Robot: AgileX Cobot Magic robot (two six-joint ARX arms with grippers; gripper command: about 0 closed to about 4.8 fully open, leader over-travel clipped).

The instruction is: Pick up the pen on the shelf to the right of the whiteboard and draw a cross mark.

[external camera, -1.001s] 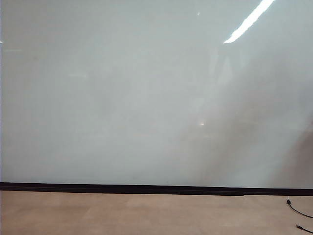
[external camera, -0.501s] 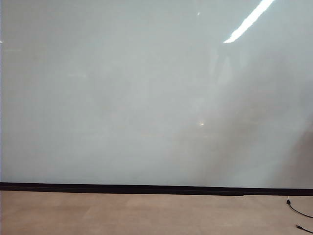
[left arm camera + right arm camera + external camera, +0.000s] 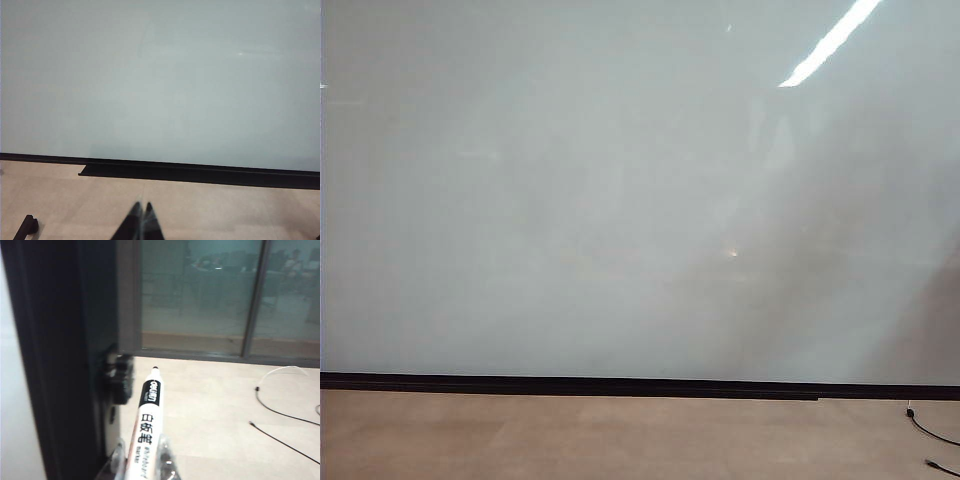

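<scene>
**A:** Where is the pen, and what has hold of it?

**B:** The pen [image 3: 145, 432], a slim white marker with black printing and a bare black tip, stands between the clear fingertips of the right gripper [image 3: 144, 460]. The jaws are closed snugly on its lower body, and the tip points up and away from the wrist. Just beside it to the left runs a tall dark frame [image 3: 60, 360], with a black knob [image 3: 120, 379] on it. Beyond lie tan floor and thin black cables [image 3: 280, 410].

**B:** In the exterior view neither the pen nor the right gripper appears.

**A:** And the board?

**B:** The whiteboard [image 3: 620, 200] fills the exterior view, glossy and pale grey, with a black strip along its lower edge. No mark shows on it yet.

**A:** The other claw?

**B:** The left gripper [image 3: 140, 222] hangs low in front of the board, near the floor, its dark tips pressed together on nothing.

**A:** How should this step go?

**B:** As a judgement: lift the pen clear of the frame without knocking the tip, keep the clamp firm so the marker does not pivot, then swing left to meet the board squarely with light pressure.
</scene>
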